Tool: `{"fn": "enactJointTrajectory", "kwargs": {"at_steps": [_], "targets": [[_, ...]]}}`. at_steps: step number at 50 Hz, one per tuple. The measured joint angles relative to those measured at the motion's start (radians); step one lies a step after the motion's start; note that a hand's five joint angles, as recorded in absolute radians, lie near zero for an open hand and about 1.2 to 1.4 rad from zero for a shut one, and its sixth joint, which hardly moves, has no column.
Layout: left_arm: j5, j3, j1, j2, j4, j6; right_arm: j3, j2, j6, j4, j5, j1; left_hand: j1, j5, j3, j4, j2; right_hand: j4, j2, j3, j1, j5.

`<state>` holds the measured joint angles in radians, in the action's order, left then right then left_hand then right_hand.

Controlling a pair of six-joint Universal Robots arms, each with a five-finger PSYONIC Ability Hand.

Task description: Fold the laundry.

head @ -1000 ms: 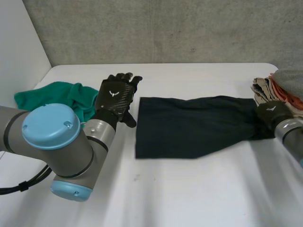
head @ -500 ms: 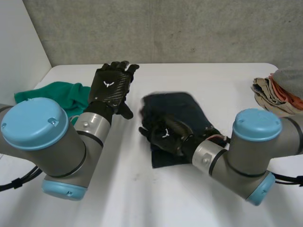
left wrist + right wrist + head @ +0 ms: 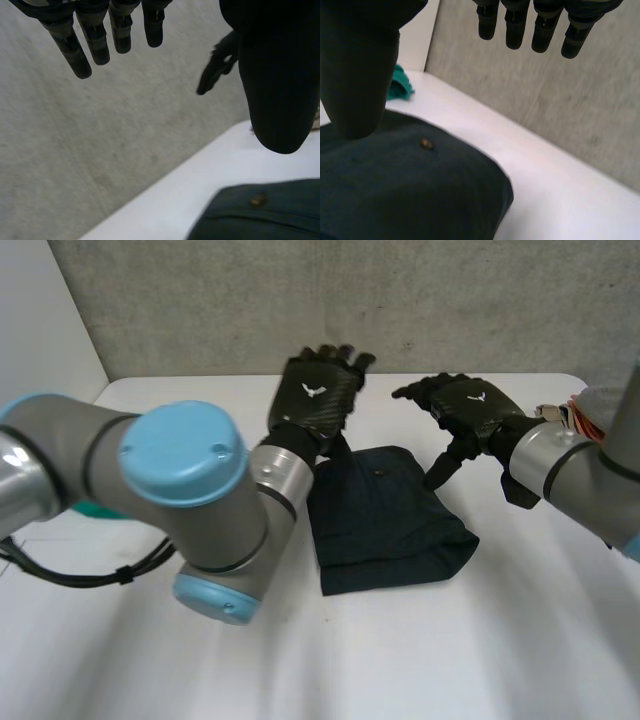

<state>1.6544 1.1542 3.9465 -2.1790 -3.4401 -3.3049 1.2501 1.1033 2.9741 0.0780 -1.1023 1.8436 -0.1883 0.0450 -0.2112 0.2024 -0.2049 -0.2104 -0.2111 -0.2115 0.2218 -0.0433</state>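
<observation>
A dark navy garment (image 3: 385,525) lies folded in half at the middle of the white table (image 3: 300,660), a small button (image 3: 425,144) showing on its top layer. My left hand (image 3: 318,400) is raised over the garment's far left corner, open, holding nothing. In the left wrist view its fingers (image 3: 95,35) are against the grey wall. My right hand (image 3: 470,410) hovers above the garment's far right side, fingers (image 3: 540,25) spread and empty, off the cloth (image 3: 410,190).
A pile of beige and orange clothes (image 3: 562,415) sits at the table's right edge, behind my right arm. A green cloth (image 3: 400,85) lies at the far left. A grey wall (image 3: 200,300) stands behind the table's far edge.
My right hand carried the garment's right end over to the left, folding it in half, then let go and lifted off. My left hand swung right, toward the garment's far edge.
</observation>
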Motion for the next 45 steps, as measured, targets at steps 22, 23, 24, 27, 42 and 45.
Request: {"fn": "enactJointTrajectory", "kwargs": {"at_steps": [22, 23, 24, 27, 42, 45], "targets": [[0.07, -0.329, 0.038, -0.384, 0.47, -0.001, -0.501, -0.494, -0.212, 0.417, -0.129, 0.002, -0.043, 0.005, -0.011, 0.02, -0.029, 0.0, 0.012, 0.004, -0.018, 0.0], [0.069, -0.325, 0.041, -0.382, 0.482, -0.001, -0.499, -0.493, -0.251, 0.411, -0.162, 0.002, -0.051, 0.005, -0.011, 0.022, -0.033, 0.0, 0.016, 0.006, -0.024, 0.0], [0.067, -0.321, 0.042, -0.374, 0.491, -0.001, -0.493, -0.487, -0.292, 0.4, -0.196, 0.002, -0.053, 0.005, -0.011, 0.022, -0.035, 0.0, 0.017, 0.006, -0.026, 0.0], [0.063, -0.308, 0.042, -0.337, 0.498, 0.002, -0.473, -0.466, -0.353, 0.359, -0.247, 0.0, -0.051, 0.005, -0.011, 0.022, -0.034, 0.0, 0.021, 0.006, -0.03, 0.0], [-0.083, -0.119, 0.043, 0.079, 0.317, 0.049, 0.081, -0.023, -0.495, -0.123, -0.257, 0.031, -0.036, 0.0, -0.009, 0.011, -0.015, 0.0, 0.021, 0.006, -0.03, 0.002], [-0.167, -0.081, 0.049, 0.137, 0.297, 0.052, 0.226, 0.051, -0.512, -0.181, -0.235, 0.046, -0.036, 0.0, -0.009, 0.011, -0.014, 0.0, 0.021, 0.006, -0.03, 0.002]]}}
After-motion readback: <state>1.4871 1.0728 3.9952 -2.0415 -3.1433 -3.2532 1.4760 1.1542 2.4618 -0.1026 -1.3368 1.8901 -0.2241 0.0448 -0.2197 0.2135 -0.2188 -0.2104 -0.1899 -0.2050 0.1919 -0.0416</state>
